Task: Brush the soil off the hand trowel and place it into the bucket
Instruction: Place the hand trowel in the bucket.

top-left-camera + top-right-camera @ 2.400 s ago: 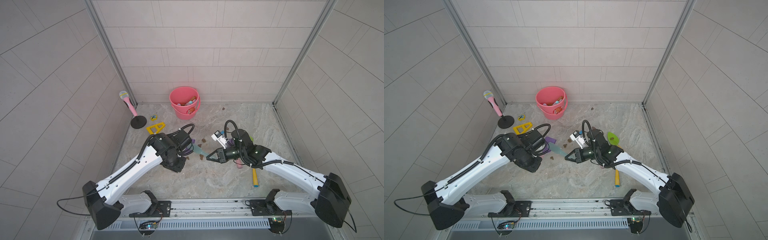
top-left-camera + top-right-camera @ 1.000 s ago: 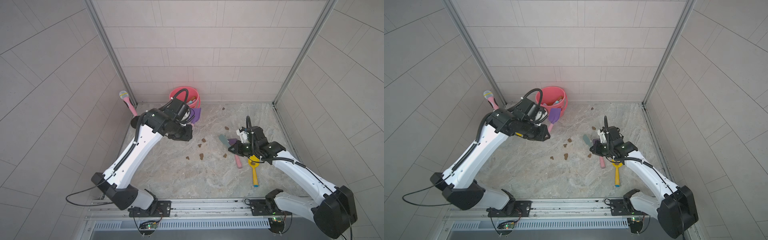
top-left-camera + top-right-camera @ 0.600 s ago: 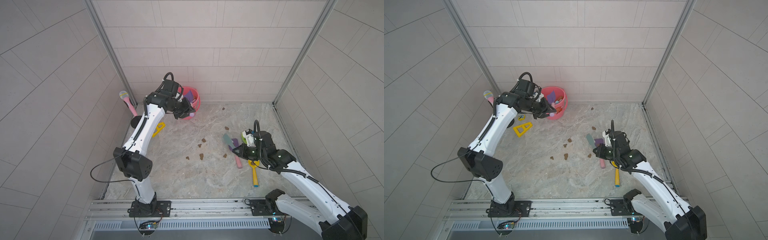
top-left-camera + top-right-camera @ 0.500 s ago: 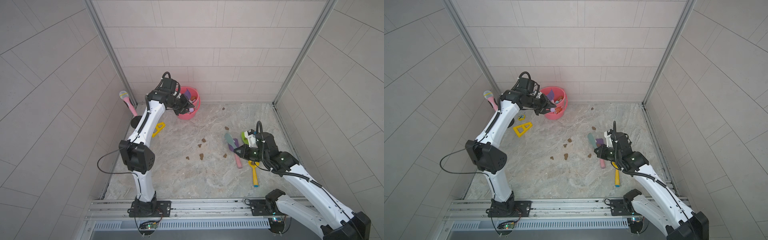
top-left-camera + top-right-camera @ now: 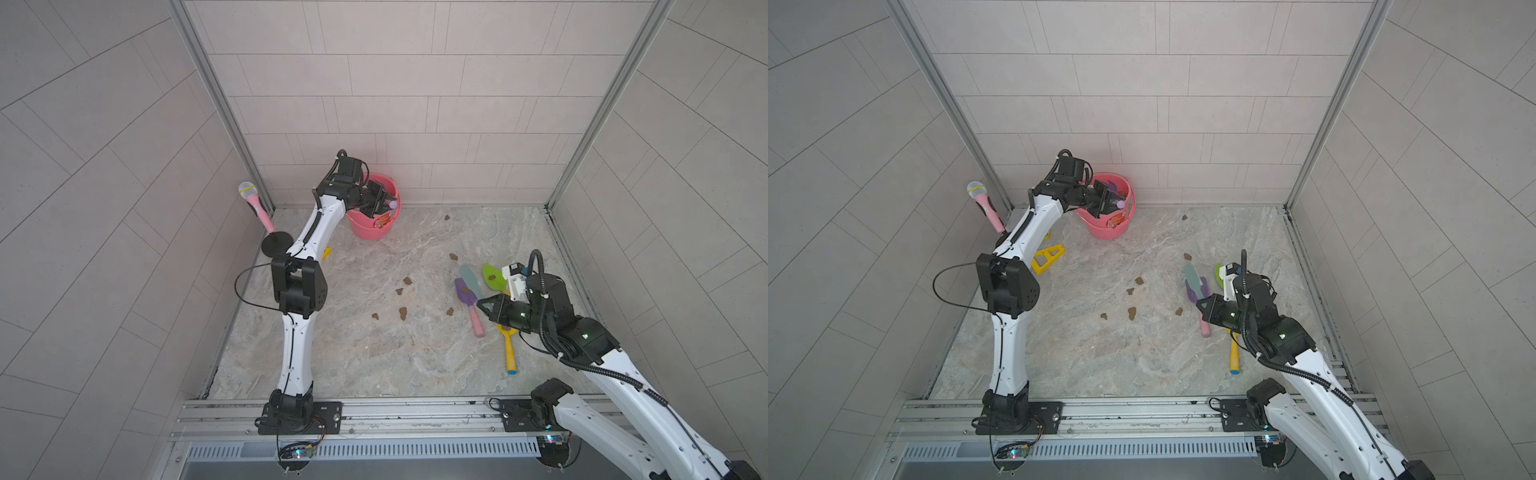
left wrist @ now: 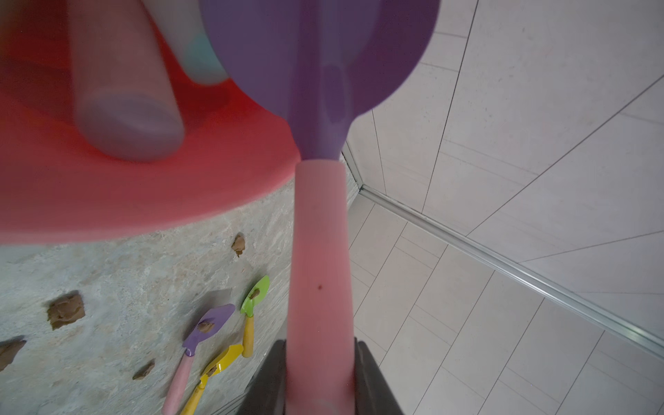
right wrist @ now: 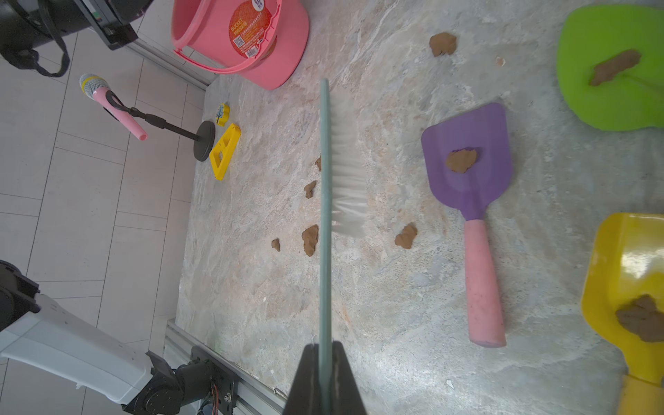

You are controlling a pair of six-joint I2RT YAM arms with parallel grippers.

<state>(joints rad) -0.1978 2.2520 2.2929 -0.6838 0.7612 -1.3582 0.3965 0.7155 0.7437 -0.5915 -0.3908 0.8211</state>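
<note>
The left arm is stretching far out, its lower link rising steeply from the base and its forearm leaning in toward the pink bucket [image 5: 375, 227] at the back of the table [image 5: 353, 357]. The left fingers [image 5: 376, 202] are hanging just over the bucket's near rim. They are clamping tight on the pink handle of a purple trowel [image 6: 319, 251]. Its blade is reaching out over the bucket's opening, above another handle lying inside. The right arm is crouching low and well apart from the bucket, with its elbow bent and its forearm lying nearly level. The right fingers [image 5: 485, 304] are pinching shut on the thin blue-green back of a white-bristled brush [image 7: 325, 215]. They are holding it on edge above the table, with its tip pointing roughly the bucket's way. Brown lumps of soil [image 5: 403, 312] are lying scattered on the table between the bucket and the brush. Farther from the bucket, beside the brush, a second purple trowel [image 7: 467, 169], a green trowel [image 7: 611, 72] and a yellow trowel [image 7: 625, 273] are lying flat, each carrying a lump on its blade.
</note>
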